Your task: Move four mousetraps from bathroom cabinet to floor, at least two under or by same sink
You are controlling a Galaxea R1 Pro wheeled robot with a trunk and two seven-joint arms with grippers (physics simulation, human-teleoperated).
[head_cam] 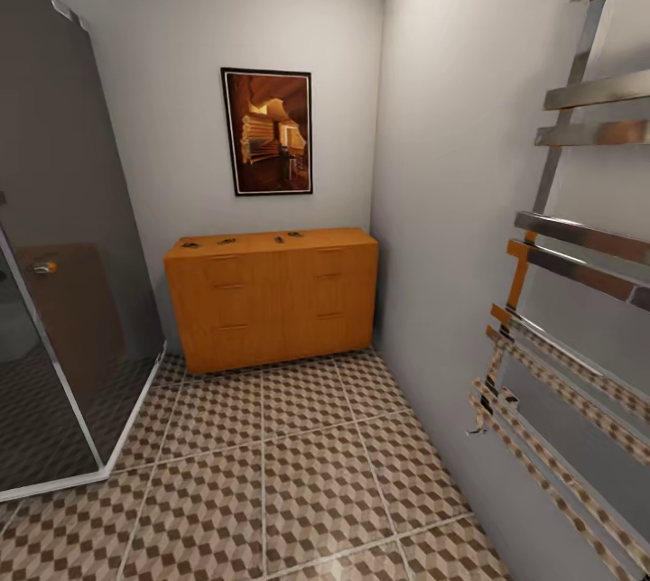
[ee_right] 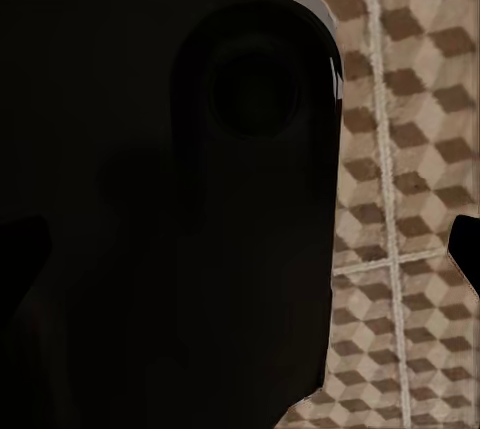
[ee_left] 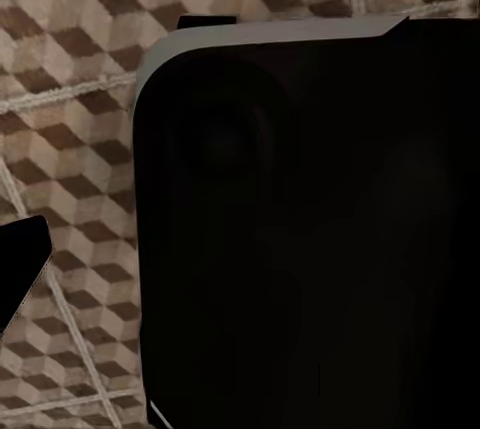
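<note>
The orange-brown cabinet stands against the back wall in the head view. On its top lie the mousetraps, tiny and dark at this distance: one at the left end, one beside it, and two near the middle. The cube-patterned bathroom floor stretches between me and the cabinet. In each wrist view a large dark part of the robot's body covers most of the picture over the tiles. A dark fingertip pokes in at the edge of the left wrist view, and another fingertip in the right wrist view.
A glass shower enclosure with a white base rim lines the left side. A chrome towel-rail ladder juts from the right wall. A framed picture hangs above the cabinet. The tiled aisle runs between them.
</note>
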